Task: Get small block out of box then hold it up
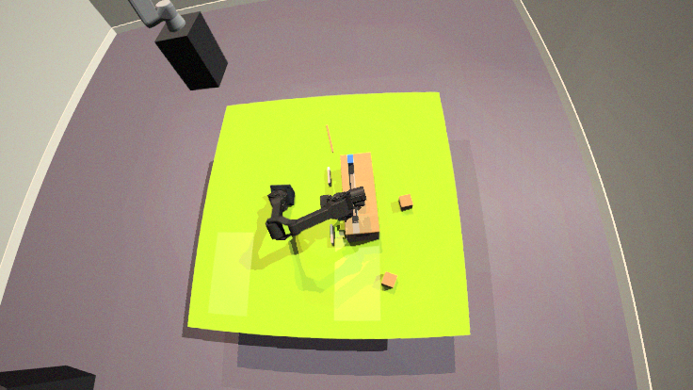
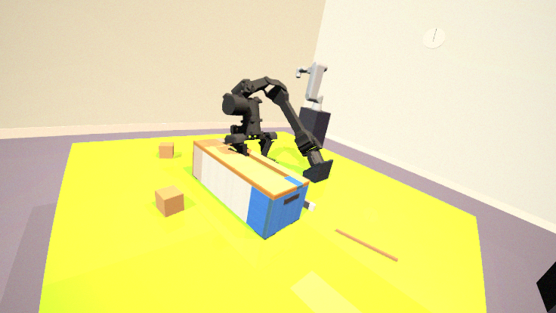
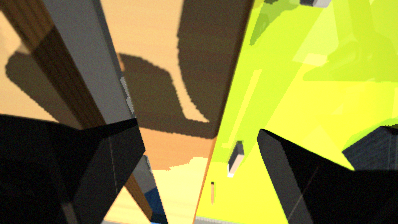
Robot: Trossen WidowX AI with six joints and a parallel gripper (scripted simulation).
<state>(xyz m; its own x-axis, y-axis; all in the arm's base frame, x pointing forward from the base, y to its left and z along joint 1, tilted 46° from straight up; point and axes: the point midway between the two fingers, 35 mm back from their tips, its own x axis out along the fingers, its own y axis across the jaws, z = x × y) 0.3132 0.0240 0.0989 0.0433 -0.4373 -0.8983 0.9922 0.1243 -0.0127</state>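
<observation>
Green table (image 1: 271, 145) bears long box (image 1: 367, 184), open gripper (image 2: 254, 147) straddling its edge

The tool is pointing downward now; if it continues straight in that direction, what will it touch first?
Most likely the box's orange top. The open tool straddles the box's long edge: one finger hangs just above the top, the other beyond the edge over the table. Exact depth is unclear.

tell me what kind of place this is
Likely a robot test room: one dark arm works over a long box on a bright yellow-green table, bare walls and a purple floor around it, and a second machine on a black pedestal in the corner.
</observation>
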